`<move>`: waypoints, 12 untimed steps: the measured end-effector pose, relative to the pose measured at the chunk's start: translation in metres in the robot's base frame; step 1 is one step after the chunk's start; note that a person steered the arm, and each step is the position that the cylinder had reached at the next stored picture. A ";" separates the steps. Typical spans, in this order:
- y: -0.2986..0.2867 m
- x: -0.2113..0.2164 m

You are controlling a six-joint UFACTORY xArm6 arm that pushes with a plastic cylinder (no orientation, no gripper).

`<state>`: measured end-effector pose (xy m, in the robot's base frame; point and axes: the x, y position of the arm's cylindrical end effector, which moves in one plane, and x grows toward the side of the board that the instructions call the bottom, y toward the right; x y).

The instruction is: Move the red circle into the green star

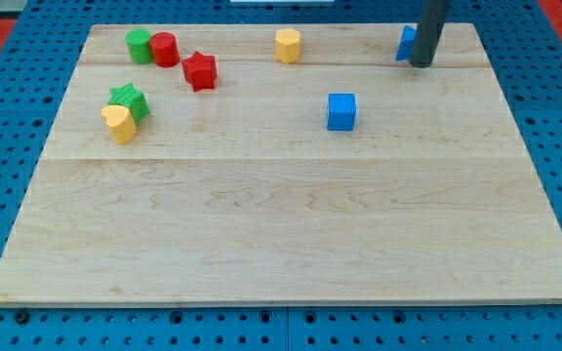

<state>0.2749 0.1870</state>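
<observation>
The red circle (165, 49) stands near the board's top left, touching a green round block (140, 45) on its left. The green star (128, 100) lies below them at the view's left, with a yellow heart (119, 123) pressed against its lower left side. A red star (200, 70) sits just right of and below the red circle. My tip (421, 64) is at the view's top right, far from the red circle, right beside a blue block (407, 43) that the rod partly hides.
A yellow hexagon (288, 45) sits at the top middle. A blue cube (341, 111) lies right of centre. The wooden board (291, 244) rests on a blue pegboard surface.
</observation>
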 end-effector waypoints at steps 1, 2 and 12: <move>-0.039 0.013; -0.092 0.015; -0.249 -0.031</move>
<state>0.2435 -0.0622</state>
